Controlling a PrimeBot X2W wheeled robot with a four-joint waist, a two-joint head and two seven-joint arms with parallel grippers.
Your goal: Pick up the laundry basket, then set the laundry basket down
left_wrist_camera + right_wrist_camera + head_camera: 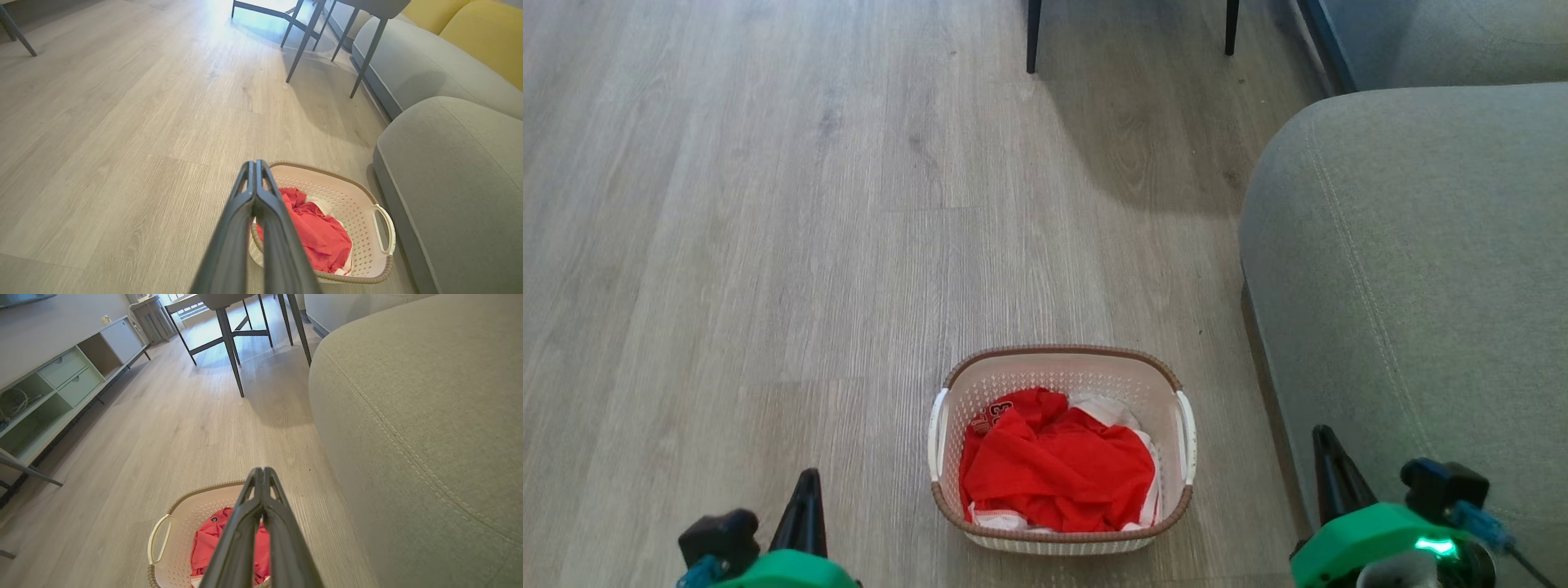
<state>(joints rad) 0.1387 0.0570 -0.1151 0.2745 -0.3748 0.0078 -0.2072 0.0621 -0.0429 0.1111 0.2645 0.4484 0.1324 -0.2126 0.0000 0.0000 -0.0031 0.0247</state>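
Laundry basket [1063, 377] is found at the lower centre of the head view, set upright on the wooden floor [768, 245], with a crumpled red garment [1054, 469] lying inside it. The left gripper [808, 483] is seen at the lower left of that frame and the right gripper [1325, 445] at the lower right, both kept apart from the basket, which lies between them. In both wrist views the dark fingers are pressed together along their length, so both jaws are clenched on nothing. A grey sofa [1413, 286] is placed along the right side of the frame, near the basket's right handle [1186, 437], with a narrow strip of floor seen between; the right gripper is shown in front of its rounded arm. The floor is laid with pale grey planks. Farther off, slim dark furniture legs [1032, 37] are seen at the top edge; a yellow cushion [482, 36] is shown at the upper right of the left wrist view, and a low cabinet with drawers [69, 373] is set against the wall at the upper left of the right wrist view.
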